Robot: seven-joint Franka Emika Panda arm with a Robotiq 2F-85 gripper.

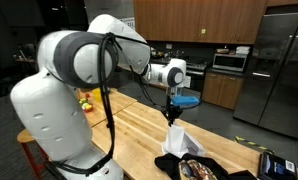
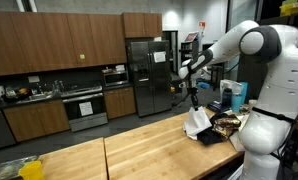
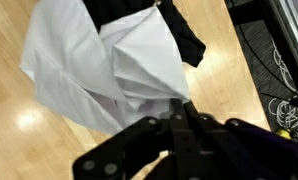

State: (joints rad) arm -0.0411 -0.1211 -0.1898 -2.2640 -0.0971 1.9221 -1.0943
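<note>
My gripper point(image 1: 174, 104) hangs above the wooden table point(image 1: 139, 128) and is shut on the top corner of a white cloth point(image 1: 177, 138). The cloth drapes down from the fingers, and its lower end reaches a dark garment point(image 1: 194, 166) lying on the table. In an exterior view the gripper point(image 2: 193, 100) holds the white cloth point(image 2: 197, 123) over the dark pile point(image 2: 217, 134). The wrist view has the gripper point(image 3: 175, 116) pinching a fold of the white cloth point(image 3: 99, 60), with the black garment point(image 3: 181, 32) beyond it.
A dark device point(image 1: 275, 163) sits near the table's corner. Yellow objects point(image 1: 86, 101) lie behind the arm, and a yellow cup point(image 2: 29, 170) rests at the table's other end. A steel fridge point(image 2: 144, 75) and cabinets line the back. Cables point(image 3: 281, 70) lie on the floor.
</note>
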